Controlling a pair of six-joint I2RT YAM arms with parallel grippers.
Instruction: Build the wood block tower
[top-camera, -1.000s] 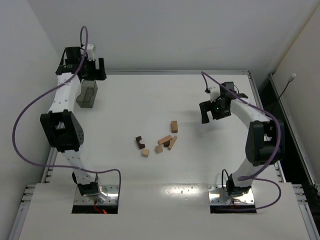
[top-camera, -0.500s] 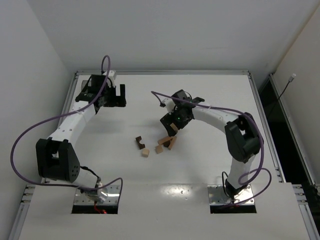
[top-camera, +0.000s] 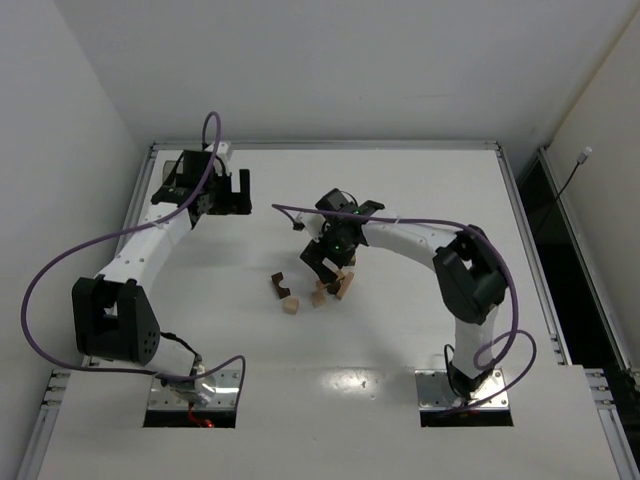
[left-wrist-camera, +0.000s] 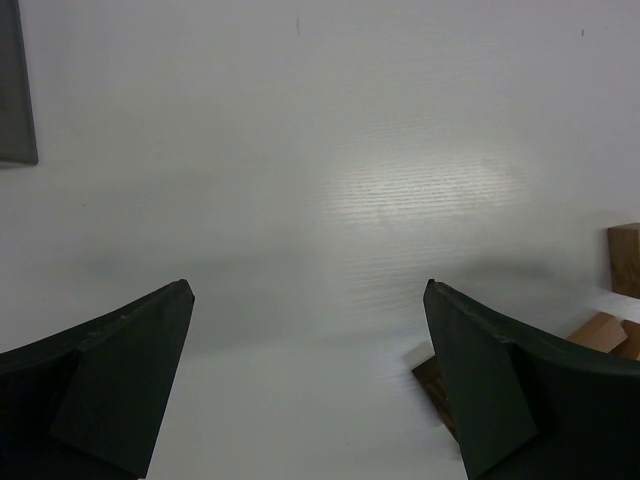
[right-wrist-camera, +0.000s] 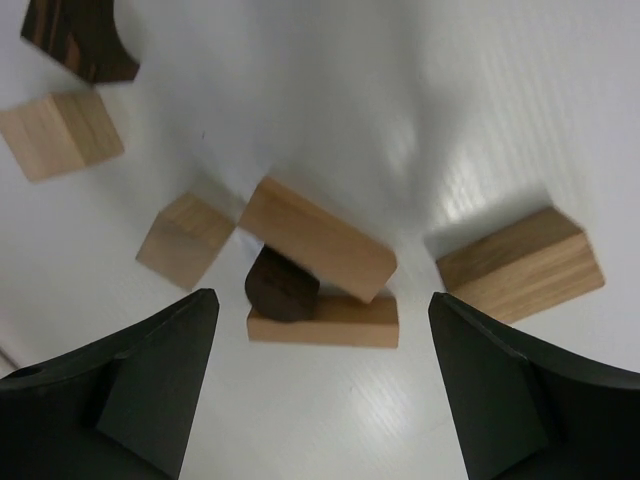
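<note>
The wooden blocks lie loose on the white table; a few are piled up. In the right wrist view a tan cuboid leans on a dark brown cylinder, which rests on a flat tan block. Around them lie two tan cubes, a dark brown arch block and another tan cuboid. My right gripper is open and empty, hovering just above this cluster. My left gripper is open and empty over bare table at the back left, well away from the blocks.
The dark arch block and tan cubes lie left of the right gripper. A corner of the grey bin shows at the left wrist view's top left. Block edges show at its right. The table's raised rim runs along the back.
My right gripper has swung left and toward the near side, from the right part of the table to over the block cluster. My left arm swung right away from the bin, then stayed still.
</note>
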